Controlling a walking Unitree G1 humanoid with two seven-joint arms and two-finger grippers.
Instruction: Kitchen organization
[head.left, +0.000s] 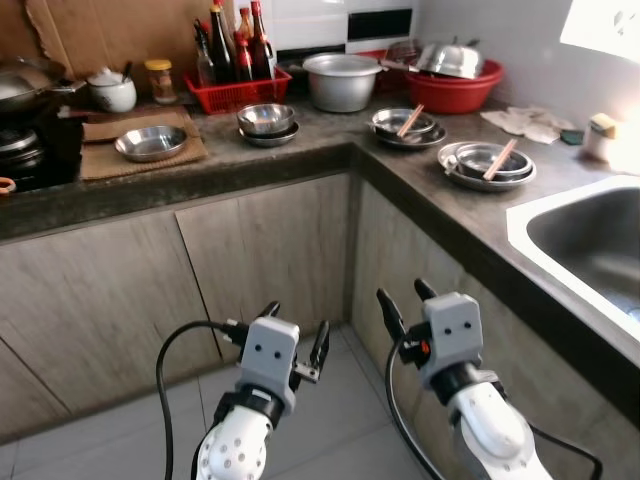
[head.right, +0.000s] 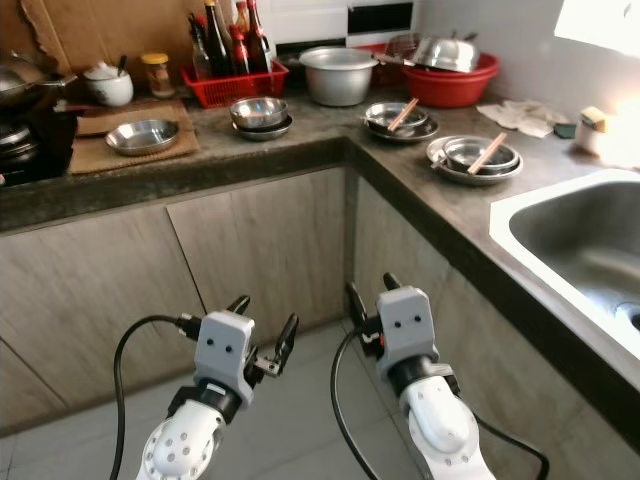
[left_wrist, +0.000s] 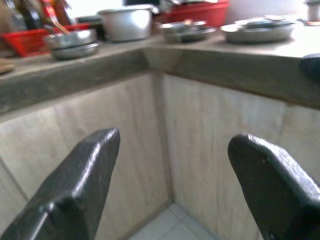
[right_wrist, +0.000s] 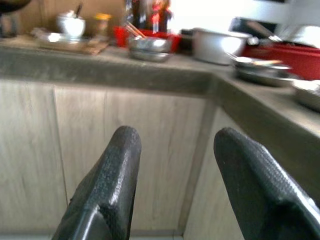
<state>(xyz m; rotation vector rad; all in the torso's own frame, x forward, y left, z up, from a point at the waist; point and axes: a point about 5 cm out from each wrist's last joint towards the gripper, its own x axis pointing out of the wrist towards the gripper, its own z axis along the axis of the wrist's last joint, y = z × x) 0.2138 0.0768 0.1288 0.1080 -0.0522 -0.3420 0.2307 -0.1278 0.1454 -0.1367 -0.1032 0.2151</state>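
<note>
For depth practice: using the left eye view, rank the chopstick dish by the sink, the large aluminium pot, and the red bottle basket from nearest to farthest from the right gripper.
From the right gripper:
1. Chopstick dish, near the sink, right side.
2. Aluminium pot, back corner.
3. Red basket, back, further left; close to the pot's range, so this order is less certain.

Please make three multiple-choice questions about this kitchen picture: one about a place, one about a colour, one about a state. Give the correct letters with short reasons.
1. Where does the red bottle basket stand?
A. at the back of the counter
B. inside the sink
C. on the floor

2. What colour is the big basin under the steel lid?
A. blue
B. red
C. green

3. How are the two grippers?
A. both open, holding nothing
B. both shut on bowls
C. one holds chopsticks

Answers: 1 A, it stands by the wall behind the stacked bowls. 2 B, its rim is red. 3 A, left gripper and right gripper hang with fingers apart before the cabinets.
</note>
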